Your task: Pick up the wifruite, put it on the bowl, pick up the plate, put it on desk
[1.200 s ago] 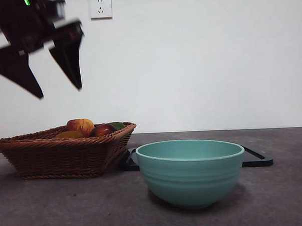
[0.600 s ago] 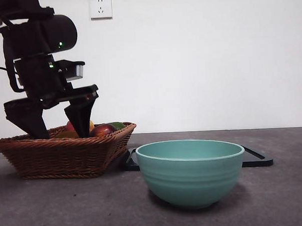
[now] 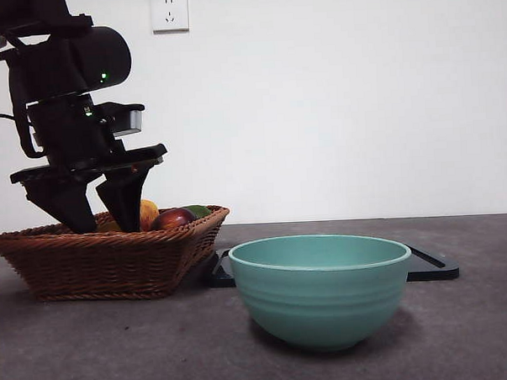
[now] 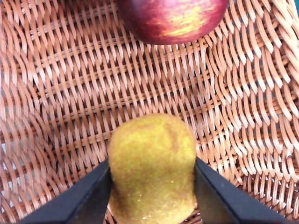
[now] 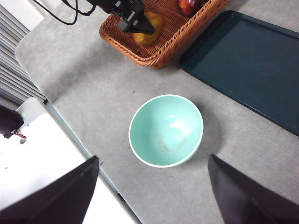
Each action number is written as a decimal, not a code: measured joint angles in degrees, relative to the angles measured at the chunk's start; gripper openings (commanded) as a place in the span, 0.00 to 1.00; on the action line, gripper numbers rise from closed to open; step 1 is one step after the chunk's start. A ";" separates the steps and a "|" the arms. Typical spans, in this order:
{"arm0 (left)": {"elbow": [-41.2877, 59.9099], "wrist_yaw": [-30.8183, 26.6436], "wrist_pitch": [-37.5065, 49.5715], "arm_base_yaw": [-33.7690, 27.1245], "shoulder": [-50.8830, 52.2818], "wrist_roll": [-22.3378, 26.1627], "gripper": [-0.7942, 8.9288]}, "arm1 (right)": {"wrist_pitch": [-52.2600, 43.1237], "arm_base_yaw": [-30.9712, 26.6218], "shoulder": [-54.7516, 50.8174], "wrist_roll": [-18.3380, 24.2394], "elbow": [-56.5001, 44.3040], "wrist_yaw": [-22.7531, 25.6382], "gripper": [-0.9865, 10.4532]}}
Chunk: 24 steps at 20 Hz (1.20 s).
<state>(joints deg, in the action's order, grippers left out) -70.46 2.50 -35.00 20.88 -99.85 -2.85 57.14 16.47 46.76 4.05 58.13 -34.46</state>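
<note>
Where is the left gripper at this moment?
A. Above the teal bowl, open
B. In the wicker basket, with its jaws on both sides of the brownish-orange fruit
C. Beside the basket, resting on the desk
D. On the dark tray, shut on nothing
B: the left wrist view shows the left gripper with a jaw against each side of the wifruite over the woven floor of the basket.

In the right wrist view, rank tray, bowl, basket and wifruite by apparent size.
1. Tray, though cut off by the frame.
2. Bowl and basket: too close to rank; the basket is cropped.
3. Wifruite, smallest.
</note>
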 measured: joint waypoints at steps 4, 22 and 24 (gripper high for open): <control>0.02 0.02 -0.63 0.04 2.62 0.00 0.30 | -0.46 0.00 0.00 -0.02 0.00 0.00 0.41; 0.00 9.46 -6.75 18.43 25.62 0.00 0.30 | -0.90 0.00 0.00 -0.02 0.00 0.02 0.41; 0.00 9.46 -5.31 21.66 23.69 0.00 0.30 | -0.92 0.00 0.00 -0.02 0.00 0.02 0.41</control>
<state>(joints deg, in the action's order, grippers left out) -70.46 11.97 -40.32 42.54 -76.16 -2.85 56.23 16.47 46.76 4.03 58.13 -34.44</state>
